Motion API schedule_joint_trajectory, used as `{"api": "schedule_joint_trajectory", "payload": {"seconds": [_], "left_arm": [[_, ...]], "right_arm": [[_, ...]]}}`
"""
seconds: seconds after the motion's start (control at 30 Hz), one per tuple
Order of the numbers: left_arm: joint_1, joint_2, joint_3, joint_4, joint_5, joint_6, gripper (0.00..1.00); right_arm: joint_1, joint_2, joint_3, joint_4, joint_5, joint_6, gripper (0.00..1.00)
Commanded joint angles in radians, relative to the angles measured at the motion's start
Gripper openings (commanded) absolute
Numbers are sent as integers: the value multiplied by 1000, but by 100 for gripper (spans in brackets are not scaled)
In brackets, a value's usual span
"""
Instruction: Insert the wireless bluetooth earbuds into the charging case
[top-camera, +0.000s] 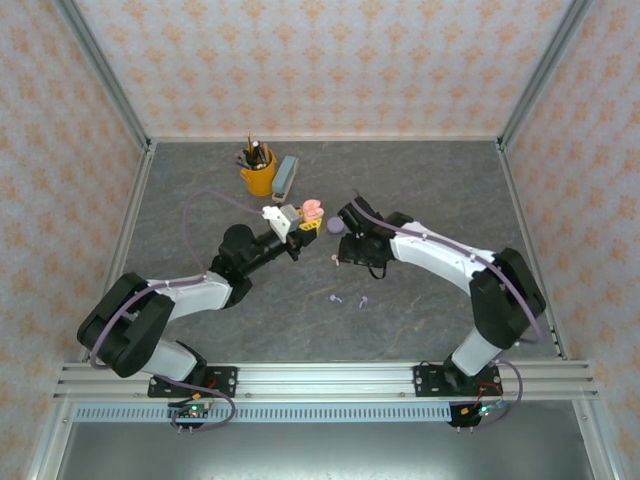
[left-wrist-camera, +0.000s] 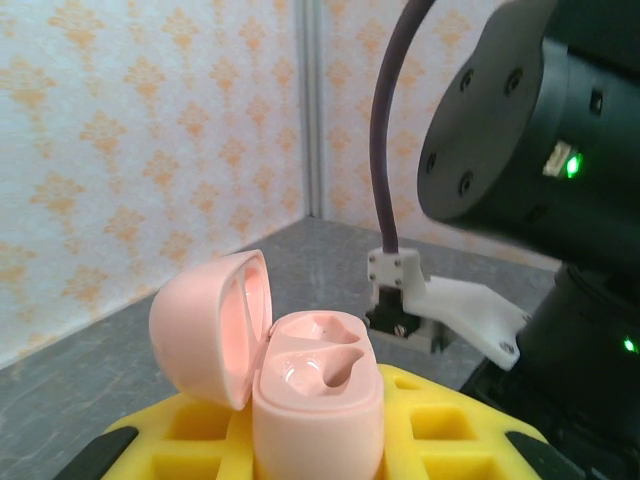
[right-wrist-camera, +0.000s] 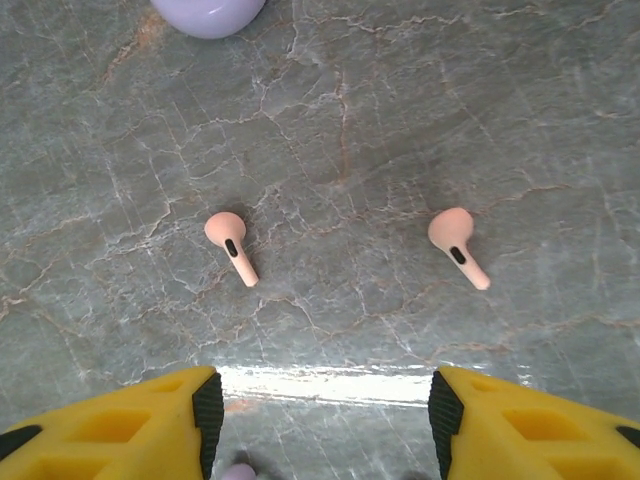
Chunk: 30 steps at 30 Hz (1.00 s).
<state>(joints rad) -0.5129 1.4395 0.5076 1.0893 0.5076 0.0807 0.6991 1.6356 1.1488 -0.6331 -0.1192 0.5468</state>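
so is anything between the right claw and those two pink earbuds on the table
Nothing visible: both pink earbuds lie apart on bare table ahead of the open right claw; the rounded lilac object sits beyond them.

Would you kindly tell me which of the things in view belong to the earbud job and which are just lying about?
Part of the job:
- pink charging case, lid open
- two pink earbuds on the table
- two lilac earbuds on the table
- lilac case, closed

Just lying about:
- yellow mug of pens
- grey-blue stapler beside it
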Motion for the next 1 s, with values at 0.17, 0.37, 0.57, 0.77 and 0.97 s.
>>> {"api": "schedule_joint_trajectory", "payload": {"seconds": [0.17, 0.37, 0.57, 0.77, 0.97], "left_arm": [[35, -38, 0, 116, -98, 16, 0], [40, -47, 5, 111, -93, 1, 0], [42, -56, 6, 94, -72, -14, 0], [41, -72, 4, 78, -57, -19, 0], [41, -84, 11, 66, -46, -22, 0]], "right_arm": [[21, 118, 98, -49, 60, -20, 55], [20, 150, 120, -73, 118, -32, 54], [-10, 141, 102, -96, 177, -72, 53], [-61, 155, 86, -97, 142, -129, 50], [-87, 200, 98, -103, 108, -177, 46]]}}
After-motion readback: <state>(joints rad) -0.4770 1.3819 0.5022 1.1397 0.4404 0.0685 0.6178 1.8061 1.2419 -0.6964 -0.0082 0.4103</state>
